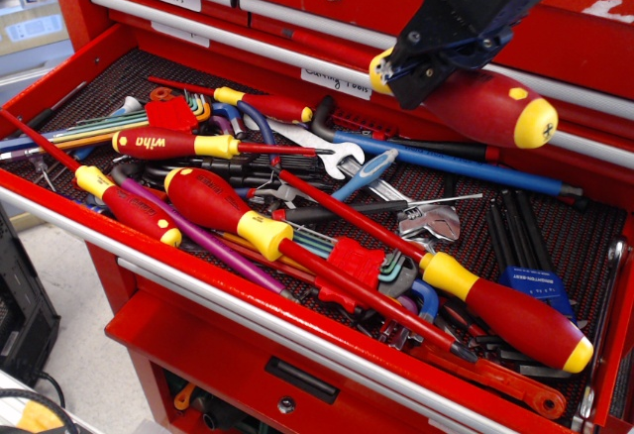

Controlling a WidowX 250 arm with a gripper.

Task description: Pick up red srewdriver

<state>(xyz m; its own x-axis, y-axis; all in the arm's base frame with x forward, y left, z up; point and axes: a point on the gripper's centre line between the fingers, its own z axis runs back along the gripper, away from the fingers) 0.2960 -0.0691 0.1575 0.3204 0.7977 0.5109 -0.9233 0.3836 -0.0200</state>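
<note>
Red-handled and fat, the screwdriver point(485, 105) hangs in the upper right of the frame, clear above the open drawer point(99, 87) of tools. The gripper point(428, 62) is clamped on it near the yellow collar. The pick looks done; what remains, I judge, is a steady hold, since the heavy handle juts sideways.
</note>
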